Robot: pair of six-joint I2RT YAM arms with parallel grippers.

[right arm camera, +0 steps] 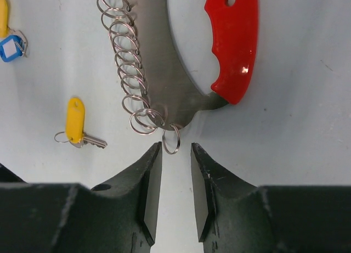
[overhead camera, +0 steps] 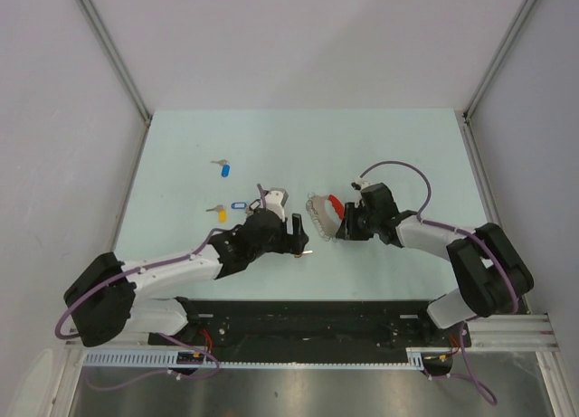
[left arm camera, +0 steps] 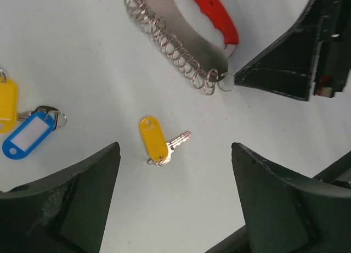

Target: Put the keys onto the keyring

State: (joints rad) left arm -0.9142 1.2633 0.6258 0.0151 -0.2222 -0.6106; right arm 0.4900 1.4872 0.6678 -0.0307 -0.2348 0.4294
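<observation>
Four keys (left arm camera: pixel 164 146), two blue-tagged and two yellow-tagged, and one keyring (right arm camera: pixel 159 55).

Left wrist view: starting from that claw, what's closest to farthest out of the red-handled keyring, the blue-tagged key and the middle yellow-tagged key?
1. Middle yellow-tagged key, lying below the open left gripper.
2. Keyring, ahead at the top, towards the right.
3. Blue-tagged key, far off to the left.

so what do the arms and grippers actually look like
The left arm and right arm have pale grey-white links with bulky black joints. A purple cable loops along each. The left gripper and right gripper are matte black, with wedge-shaped fingers.
</observation>
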